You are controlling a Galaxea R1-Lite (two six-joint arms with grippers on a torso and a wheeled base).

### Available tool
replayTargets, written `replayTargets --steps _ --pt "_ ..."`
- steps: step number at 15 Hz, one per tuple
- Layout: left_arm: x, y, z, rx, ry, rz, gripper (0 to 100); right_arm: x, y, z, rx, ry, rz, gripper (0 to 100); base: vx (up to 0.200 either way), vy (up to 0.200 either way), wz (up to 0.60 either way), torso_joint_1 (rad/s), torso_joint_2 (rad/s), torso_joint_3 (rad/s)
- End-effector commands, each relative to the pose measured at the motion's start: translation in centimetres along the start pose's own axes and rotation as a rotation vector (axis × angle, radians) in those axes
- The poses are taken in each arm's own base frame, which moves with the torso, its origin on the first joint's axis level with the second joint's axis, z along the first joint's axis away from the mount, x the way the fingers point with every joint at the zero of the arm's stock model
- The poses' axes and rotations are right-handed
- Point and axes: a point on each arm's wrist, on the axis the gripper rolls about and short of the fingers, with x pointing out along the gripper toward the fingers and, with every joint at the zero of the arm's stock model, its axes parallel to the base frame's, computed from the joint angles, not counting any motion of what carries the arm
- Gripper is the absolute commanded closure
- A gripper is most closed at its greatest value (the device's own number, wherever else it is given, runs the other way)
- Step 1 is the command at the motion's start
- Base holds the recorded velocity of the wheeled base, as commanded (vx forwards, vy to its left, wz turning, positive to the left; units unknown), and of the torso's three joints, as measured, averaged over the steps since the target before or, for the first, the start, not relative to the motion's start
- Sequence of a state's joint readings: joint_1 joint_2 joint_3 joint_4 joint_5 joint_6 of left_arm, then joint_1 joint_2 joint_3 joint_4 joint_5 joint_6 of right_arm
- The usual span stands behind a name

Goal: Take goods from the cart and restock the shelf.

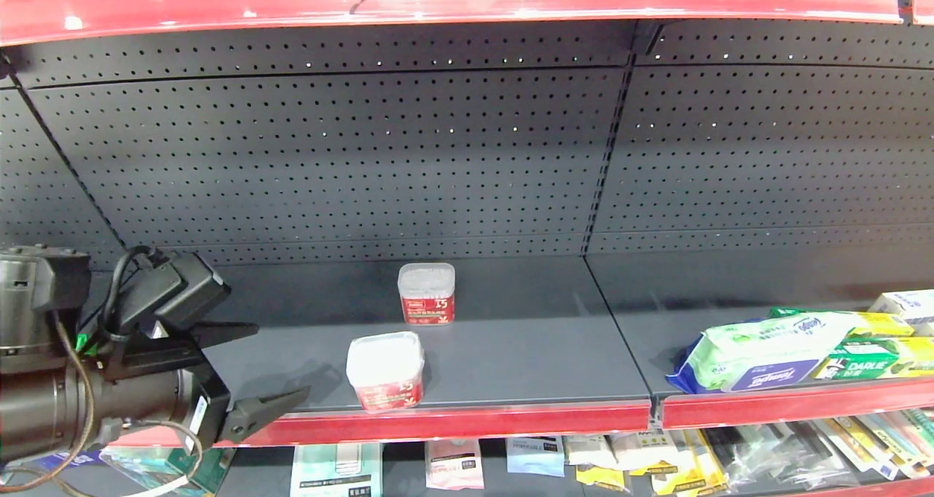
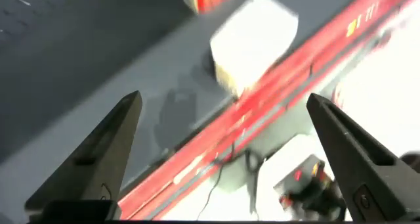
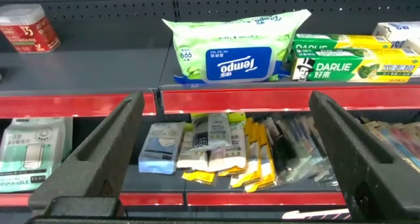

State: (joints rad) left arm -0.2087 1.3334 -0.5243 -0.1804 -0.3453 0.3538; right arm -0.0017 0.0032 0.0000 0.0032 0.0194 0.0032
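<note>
The front tub [image 1: 384, 369] stands at the front edge of the shelf [image 1: 511, 351], a second tub [image 1: 426, 293] behind it; the left gripper [image 1: 281, 362], jaws wide and empty, sits near it, where a sideways brush could tip it off; the right gripper [image 3: 226, 109] has its jaws likewise wide

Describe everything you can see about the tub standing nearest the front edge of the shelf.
The tub is a small squarish container with rounded corners, its whitish lid and upper body looking like plastic, a red label band around its lower part. It stands upright on the dark grey shelf, just behind the red front strip. A similar tub stands farther back, apart from it. The open left pincer sits to its left, not touching it.
</note>
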Motion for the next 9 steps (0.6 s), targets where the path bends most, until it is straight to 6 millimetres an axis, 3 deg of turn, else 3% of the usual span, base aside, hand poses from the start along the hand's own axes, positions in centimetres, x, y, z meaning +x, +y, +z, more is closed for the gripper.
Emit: replayTargets --steps 1,9 --pt "1.6 0.5 -0.4 0.014 0.058 -0.019 0 0.0 0.0 0.0 0.000 -0.002 0.001 0 0.000 0.000 0.00 0.000 0.00 0.000" --pt "4.8 1.7 -1.3 0.044 0.131 -0.043 0 0.0 0.0 0.0 0.000 -0.002 0.001 0 0.000 0.000 0.00 0.000 0.00 0.000"
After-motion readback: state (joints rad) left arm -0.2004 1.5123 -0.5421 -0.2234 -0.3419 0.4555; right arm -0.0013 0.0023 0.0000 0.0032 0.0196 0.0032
